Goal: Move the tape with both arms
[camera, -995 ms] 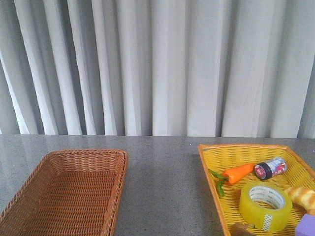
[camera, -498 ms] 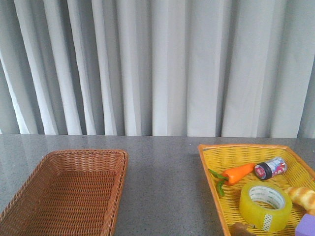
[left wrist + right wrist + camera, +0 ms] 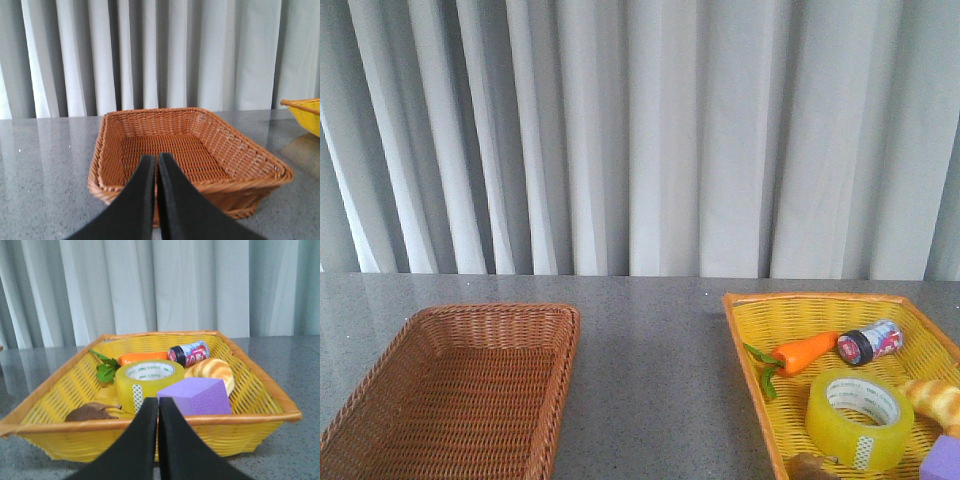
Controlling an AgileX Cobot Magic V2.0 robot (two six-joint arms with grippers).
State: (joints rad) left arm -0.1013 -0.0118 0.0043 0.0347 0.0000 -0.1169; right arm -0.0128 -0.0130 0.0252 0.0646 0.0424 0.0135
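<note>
The tape (image 3: 859, 419), a wide yellow translucent roll with a white core, lies flat in the yellow basket (image 3: 750, 345) at the front right. It also shows in the right wrist view (image 3: 148, 384), in the middle of the basket (image 3: 150, 437). My right gripper (image 3: 158, 405) is shut and empty, in front of the basket's near rim, short of the tape. My left gripper (image 3: 156, 162) is shut and empty, in front of the brown wicker basket (image 3: 235, 150). Neither arm shows in the front view.
The yellow basket also holds an orange carrot (image 3: 802, 352), a black-capped jar (image 3: 869, 342), a bread piece (image 3: 210, 371), a purple block (image 3: 197, 396) and a brown item (image 3: 90, 412). The brown basket (image 3: 380, 375) stands at the front left. A grey curtain hangs behind the table.
</note>
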